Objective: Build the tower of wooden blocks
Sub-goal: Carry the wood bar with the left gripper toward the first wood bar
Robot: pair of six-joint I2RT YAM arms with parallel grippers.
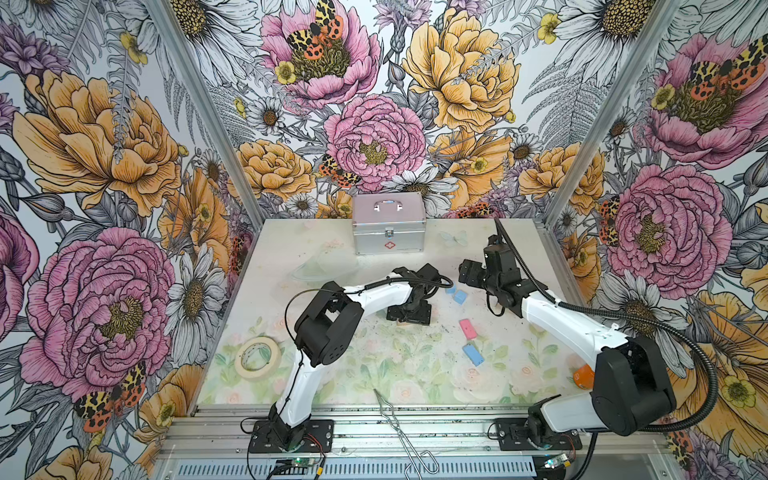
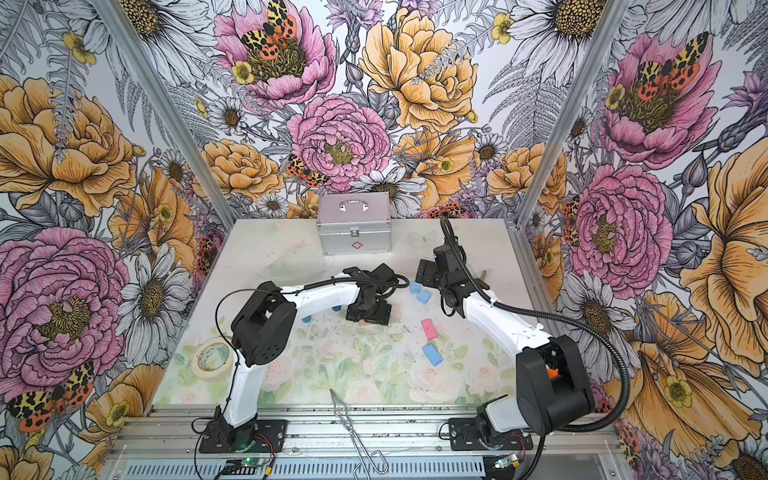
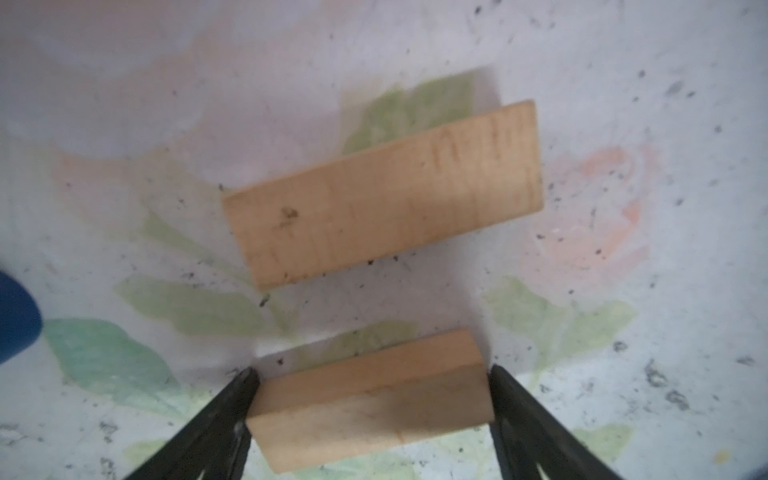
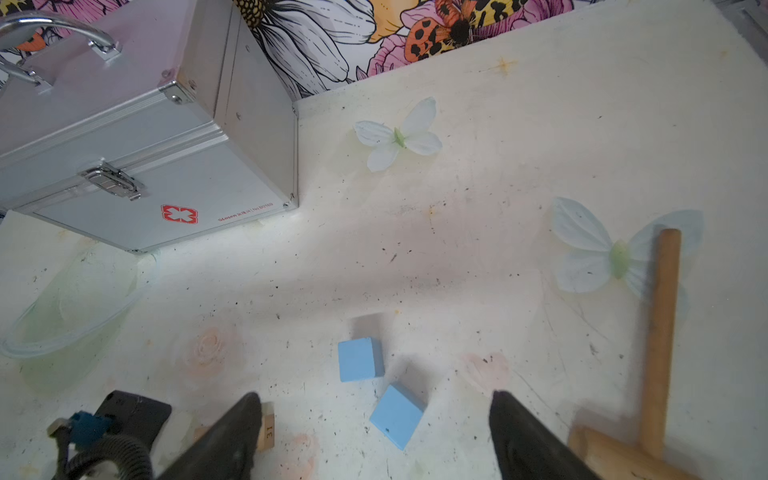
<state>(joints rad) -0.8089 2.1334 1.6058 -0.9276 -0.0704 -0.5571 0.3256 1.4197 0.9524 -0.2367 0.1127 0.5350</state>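
My left gripper (image 3: 372, 372) reaches down to the table (image 1: 374, 374), open. Its fingertips (image 3: 249, 380) stand right at the two short ends of a tan plank (image 3: 370, 399). A second tan plank (image 3: 382, 195) lies flat just beyond, and a dark blue cylinder (image 3: 16, 316) shows at the edge. My right gripper (image 4: 374, 394) hangs open over two light blue cubes (image 4: 359, 359) (image 4: 397, 415), which also show in a top view (image 1: 456, 293). A pink slab (image 1: 468, 328) and a blue slab (image 1: 473, 354) lie apart nearer the front. No tower is in view.
A silver case (image 1: 388, 228) stands at the back. A tape roll (image 1: 256, 357) lies front left and metal tongs (image 1: 395, 424) cross the front rail. A wooden mallet (image 4: 660, 324) lies near the right arm. A clear dish (image 1: 324, 266) sits left of centre.
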